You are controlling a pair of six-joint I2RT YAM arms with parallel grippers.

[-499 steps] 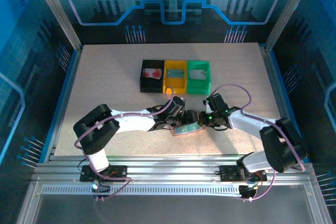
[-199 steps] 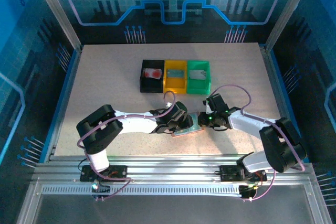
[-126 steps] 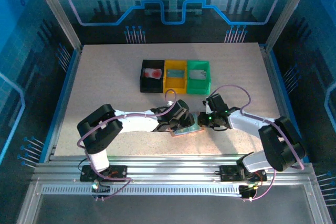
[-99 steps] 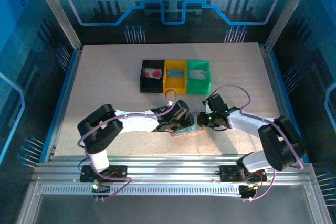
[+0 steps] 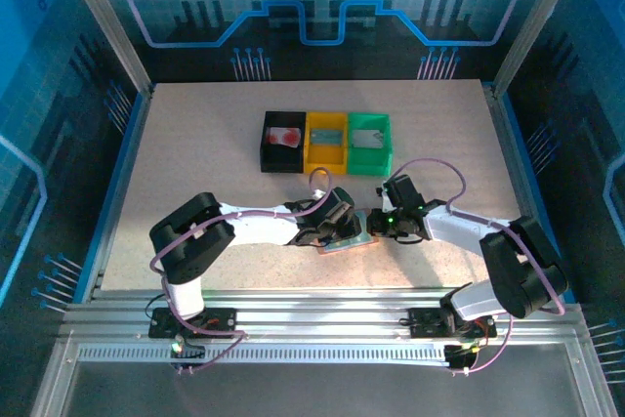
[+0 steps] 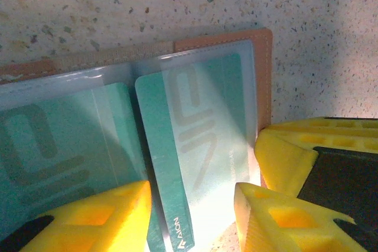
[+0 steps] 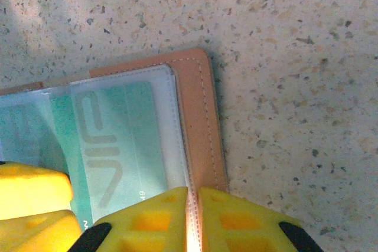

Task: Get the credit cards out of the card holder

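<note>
The salmon-pink card holder (image 5: pixel 348 237) lies open on the table between the two arms. A teal credit card (image 6: pixel 198 140) sits in its right clear pocket, with a darker strip bare along the card's left side. A second teal card (image 6: pixel 59 157) shows in the left pocket. My left gripper (image 6: pixel 192 208) hovers low over the near end of the right card, jaws apart, one yellow finger (image 6: pixel 94 216) on each side. My right gripper (image 7: pixel 193 205) is shut on the holder's right leather edge (image 7: pixel 201 116), pinning it down.
Three square bins stand in a row behind: black (image 5: pixel 269 155) with a red-and-white card, yellow (image 5: pixel 313 140), green (image 5: pixel 385 140), each of the last two with a pale card. The right gripper's fingers (image 6: pixel 295 151) sit close beside the left gripper's.
The left gripper has crept a little further onto the card holder and its jaws have narrowed a good deal. The right gripper and the holder have stayed put.
</note>
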